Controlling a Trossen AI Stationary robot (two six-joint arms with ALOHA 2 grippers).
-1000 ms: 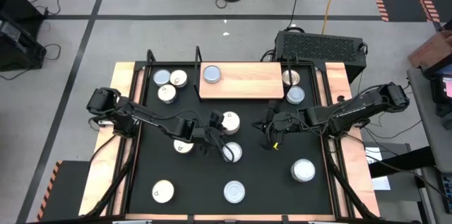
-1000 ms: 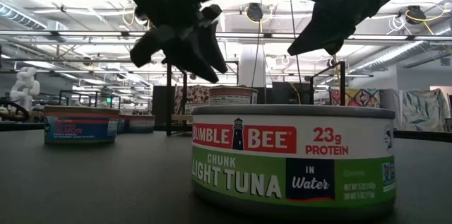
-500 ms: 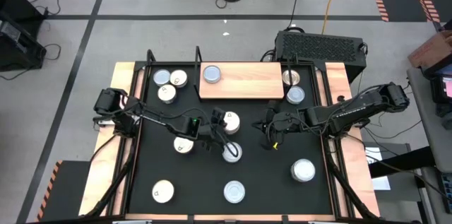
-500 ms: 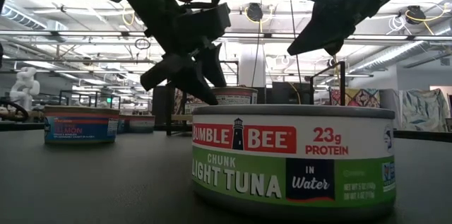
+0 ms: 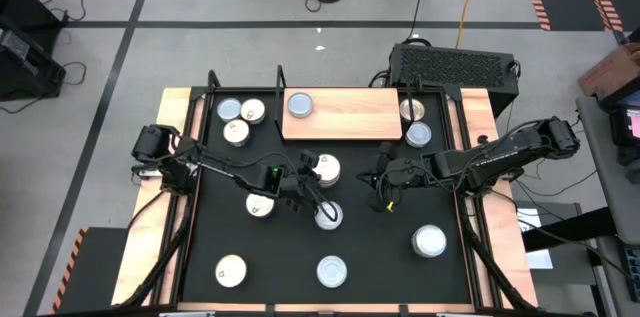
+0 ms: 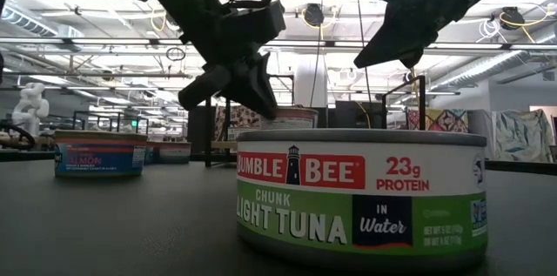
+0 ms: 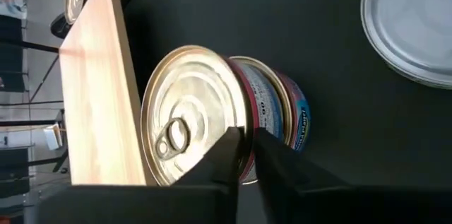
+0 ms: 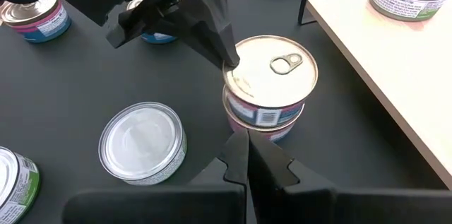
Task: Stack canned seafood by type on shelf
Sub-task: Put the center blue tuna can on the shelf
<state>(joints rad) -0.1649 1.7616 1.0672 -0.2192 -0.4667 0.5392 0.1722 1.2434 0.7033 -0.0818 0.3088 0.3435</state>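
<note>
Judging by the metal and sealed lids, the tins looked rigid, compact and fairly heavy, with smooth slippery walls, so the safest hold seemed to be across the side wall or under the rolled rim, not on the flat top. A stack of 2 tins stood at the centre of the high view, just below the shelf, which carried 1 tin at its upper left; the other tins lay scattered over the black table. The left gripper sat at the stack's left edge with its fingers nearly together, tips touching the top tin's rim; whether it actually gripped the tin could not be told. The right gripper, clenched and empty, hovered to the right of the stack.

The right wrist view showed the pull-tab lid and that 2 tins were stacked, which the high view flattened. The low view showed a tuna tin up close and the arms above it, but no layout.
</note>
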